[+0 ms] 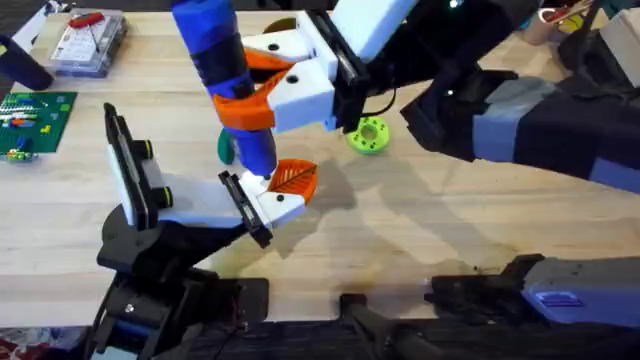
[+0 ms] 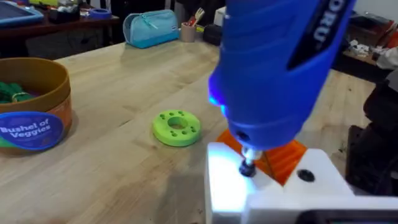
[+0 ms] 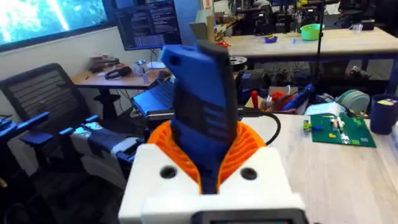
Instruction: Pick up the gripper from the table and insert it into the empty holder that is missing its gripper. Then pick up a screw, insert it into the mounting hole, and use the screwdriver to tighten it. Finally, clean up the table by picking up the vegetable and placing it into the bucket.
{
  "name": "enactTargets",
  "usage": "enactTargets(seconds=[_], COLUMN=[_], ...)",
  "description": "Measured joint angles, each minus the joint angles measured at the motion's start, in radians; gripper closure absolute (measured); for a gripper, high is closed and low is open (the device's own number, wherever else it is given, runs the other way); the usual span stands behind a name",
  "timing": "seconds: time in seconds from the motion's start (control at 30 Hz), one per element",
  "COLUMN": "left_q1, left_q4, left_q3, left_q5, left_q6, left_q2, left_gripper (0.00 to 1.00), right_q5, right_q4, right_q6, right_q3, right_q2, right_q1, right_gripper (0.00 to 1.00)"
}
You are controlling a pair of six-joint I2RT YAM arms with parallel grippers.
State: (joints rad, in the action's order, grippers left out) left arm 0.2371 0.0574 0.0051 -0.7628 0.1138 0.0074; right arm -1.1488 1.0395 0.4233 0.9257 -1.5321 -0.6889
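Note:
My right gripper [image 1: 243, 88] reaches across the table and is shut on the blue screwdriver [image 1: 205, 30], which stands nearly upright between its orange pads [image 3: 249, 146]. The right wrist view shows the screwdriver [image 3: 202, 93] rising from that grip. Its bit presses on a small dark screw [image 2: 247, 168] in the white finger part of my left gripper [image 1: 280, 192], next to an orange ribbed pad [image 2: 287, 158]. A dark green vegetable [image 1: 225, 148] peeks out from behind the screwdriver on the table. The orange-brown bucket [image 2: 37, 121] has green items inside.
A lime-green ring [image 1: 369, 135] lies on the wooden table right of the screwdriver. At the far left are a clear parts box [image 1: 90, 42] and a green circuit board [image 1: 32, 118]. A second dark hole [image 2: 305, 175] shows in the white part. A blue pouch [image 2: 149, 28] lies far back.

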Motion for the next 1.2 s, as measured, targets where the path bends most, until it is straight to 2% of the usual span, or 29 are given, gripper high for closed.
enactTargets(seconds=[0.77, 1.2], left_q1=[0.0, 0.0], left_q4=[0.002, 0.002], left_q3=[0.0, 0.0], left_q5=[-0.002, 0.0], left_q6=[0.01, 0.015], left_q2=[0.008, 0.008], left_gripper=[0.984, 0.984], right_q5=[0.034, 0.051], right_q4=[-0.118, -0.122], right_q6=[-0.07, -0.095], right_q3=[0.003, 0.003], right_q2=[0.02, 0.021], right_q1=[-0.004, -0.016], right_gripper=[0.915, 0.917])
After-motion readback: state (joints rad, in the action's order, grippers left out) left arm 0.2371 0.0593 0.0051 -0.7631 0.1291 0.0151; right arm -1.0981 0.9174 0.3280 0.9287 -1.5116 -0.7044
